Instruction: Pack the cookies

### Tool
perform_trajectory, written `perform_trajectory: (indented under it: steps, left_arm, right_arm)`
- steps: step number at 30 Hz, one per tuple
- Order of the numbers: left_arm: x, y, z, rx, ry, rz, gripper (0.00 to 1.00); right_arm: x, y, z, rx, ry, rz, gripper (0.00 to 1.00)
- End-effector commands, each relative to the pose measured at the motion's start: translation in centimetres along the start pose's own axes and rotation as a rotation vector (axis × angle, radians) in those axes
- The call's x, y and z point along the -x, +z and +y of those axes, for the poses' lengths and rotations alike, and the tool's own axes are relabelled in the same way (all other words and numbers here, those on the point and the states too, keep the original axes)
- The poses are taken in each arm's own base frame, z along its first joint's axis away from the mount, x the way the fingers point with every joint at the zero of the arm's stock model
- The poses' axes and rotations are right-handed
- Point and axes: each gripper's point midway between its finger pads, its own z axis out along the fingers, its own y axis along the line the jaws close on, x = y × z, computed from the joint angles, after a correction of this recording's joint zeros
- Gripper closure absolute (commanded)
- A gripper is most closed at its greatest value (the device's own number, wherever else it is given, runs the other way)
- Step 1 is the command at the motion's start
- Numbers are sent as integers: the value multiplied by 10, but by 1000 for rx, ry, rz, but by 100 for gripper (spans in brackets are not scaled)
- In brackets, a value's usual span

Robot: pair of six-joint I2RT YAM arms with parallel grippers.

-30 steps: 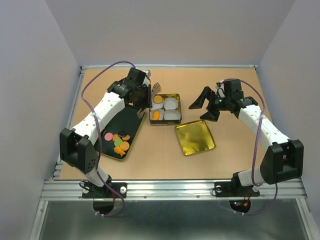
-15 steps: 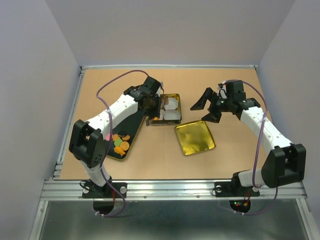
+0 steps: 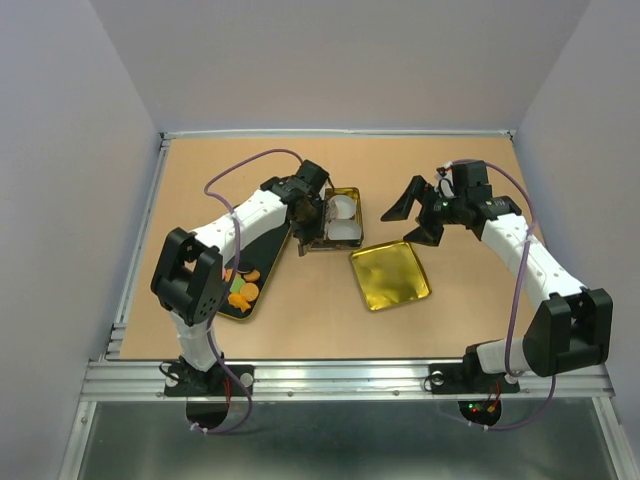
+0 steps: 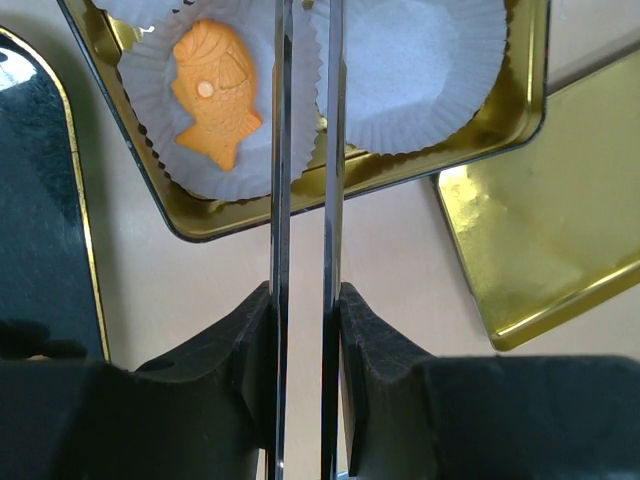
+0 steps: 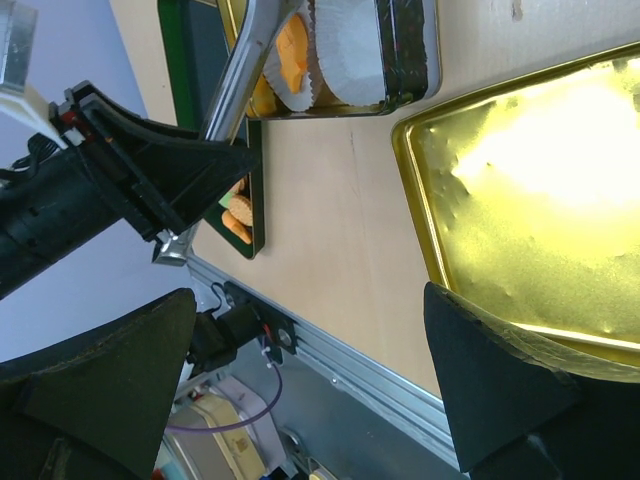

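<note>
a: what sits in the shallow gold square metal tin?

b: pleated white paper cups. in the left wrist view, the white paper cup on the left holds one orange fish-shaped cookie, lying flat, with a moulded eye and scales. the white paper cup on the right shows only bare crinkled paper.

a: and the other cookies?

b: a small cluster of orange, green and dark cookies lies at the near end of the glossy black rectangular tray with a thin gold rim, left of the tin. the left arm covers part of that pile.

a: the lid?

b: the shiny gold square lid lies hollow side up on the tan wooden table, just beside the tin's near right corner. whether they touch, i cannot tell.

a: and the hands?

b: the left gripper is clamped almost together on a pair of thin polished steel tongs. the two blades run narrow and parallel out over the tin, between the two cups. their tips leave the wrist view, so i cannot tell whether they pinch anything. the right gripper hangs above the table, right of the tin and beyond the lid, its black fingers spread wide and holding nothing.
</note>
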Motion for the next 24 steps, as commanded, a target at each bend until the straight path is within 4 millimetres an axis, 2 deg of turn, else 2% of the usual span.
perform_trajectory:
  steps: [1,8,16,24]
  left_arm:
    - [21,-8,-17,-52,3,-63,100]
    - [26,-7,-25,-87,0,-73,100]
    - [40,-15,-31,-96,7,-113,100]
    - [33,-3,-28,-80,10,-78,100]
  right_arm:
    - [-4,-7,-3,3,-16,-2,0]
    - [-2,-7,-6,-6,-17,-3,0]
    - [-1,-6,-7,-9,-19,2,0]
    - [0,-5,-8,-13,-18,5,0]
